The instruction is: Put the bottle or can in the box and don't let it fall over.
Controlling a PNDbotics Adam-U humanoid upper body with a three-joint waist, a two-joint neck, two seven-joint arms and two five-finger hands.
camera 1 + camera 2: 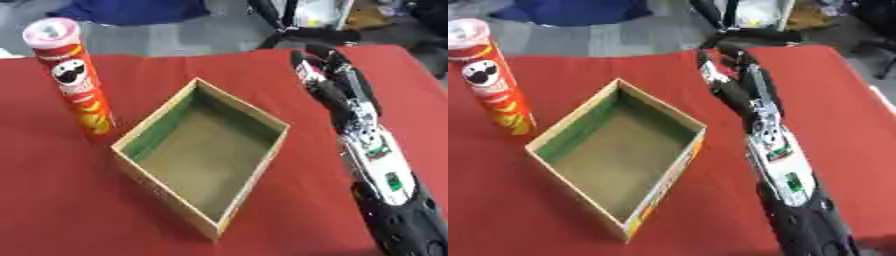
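Only right eye view shows box (pixel 619 159) side's apparently colourful print.

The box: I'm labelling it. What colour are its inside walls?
Green inside walls on the box, clearest in the left eye view.

Even, fairly bright room light falls from overhead, with no hard glare anywhere. Everything looks soft and smeared, the print on the red can (pixel 74 80) at upper left included. Shade gathers inside the box (pixel 140 141), along its left wall.
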